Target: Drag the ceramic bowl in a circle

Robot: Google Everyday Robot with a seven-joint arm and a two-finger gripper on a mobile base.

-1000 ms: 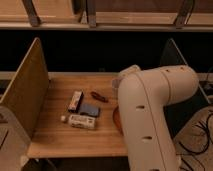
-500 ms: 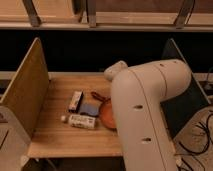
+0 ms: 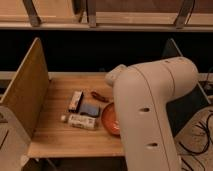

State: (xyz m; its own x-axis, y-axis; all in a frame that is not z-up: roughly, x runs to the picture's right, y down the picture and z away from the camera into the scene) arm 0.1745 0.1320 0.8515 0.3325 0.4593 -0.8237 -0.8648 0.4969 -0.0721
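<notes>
The ceramic bowl (image 3: 109, 119) is orange-red with a darker rim and sits on the wooden table (image 3: 60, 140) at the right. Only its left part shows; the rest is hidden behind my large pale arm (image 3: 150, 115). The arm reaches over the bowl from the lower right, and its rounded end (image 3: 116, 75) is above the table's back. My gripper is hidden behind the arm, somewhere over the bowl.
Left of the bowl lie a blue packet (image 3: 90, 109), a white bottle on its side (image 3: 80, 121), a white-and-brown packet (image 3: 76, 100) and a small red-brown item (image 3: 99, 96). A wooden side panel (image 3: 25, 95) walls the left; a dark panel (image 3: 172, 50) stands at the right.
The arm has swung left over the table. The bowl has shifted left toward the blue packet, and more of it shows than a second ago.
</notes>
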